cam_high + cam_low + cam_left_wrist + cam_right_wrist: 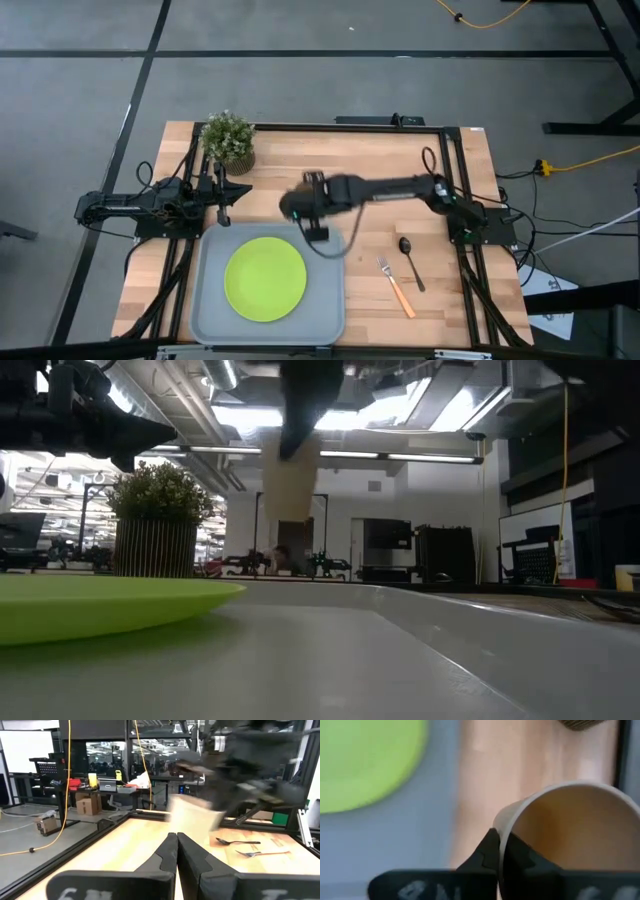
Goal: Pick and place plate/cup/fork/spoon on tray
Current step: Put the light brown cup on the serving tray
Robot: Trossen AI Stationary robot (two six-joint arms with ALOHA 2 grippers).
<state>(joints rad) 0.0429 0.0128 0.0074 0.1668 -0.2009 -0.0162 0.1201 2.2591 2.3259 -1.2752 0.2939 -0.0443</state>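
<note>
My right gripper (pixel 498 851) is pinched down on the cup (pixel 570 827), fingers narrow, one inside the rim and one outside, and the tan wall sits tight between them. The cup hangs in the air tilted, its open mouth facing my wrist camera. From above, my right arm reaches across the table from the right side, with the gripper (pixel 316 226) over the far right corner of the tray (pixel 335 312). In the low view the cup (pixel 292 472) hangs well clear of the tray floor (pixel 330 660), nothing under it touching.

Below, the plate (pixel 265 278) lies flat in the tray, a little left of its middle. The low view shows its lime edge (pixel 110 603) resting on the grey surface.

Off to the right of the tray, on the bare wood, the fork (pixel 395 284) lies with its orange handle toward the near edge. The spoon (pixel 411 262) lies just beside it on the right, apart from it. Both are well apart from the tray.

My left gripper (pixel 177 851) waits with its fingers pressed together on nothing. It (pixel 224 212) hangs beyond the far left corner of the tray, near the plant (pixel 228 140) at the table's far left.
</note>
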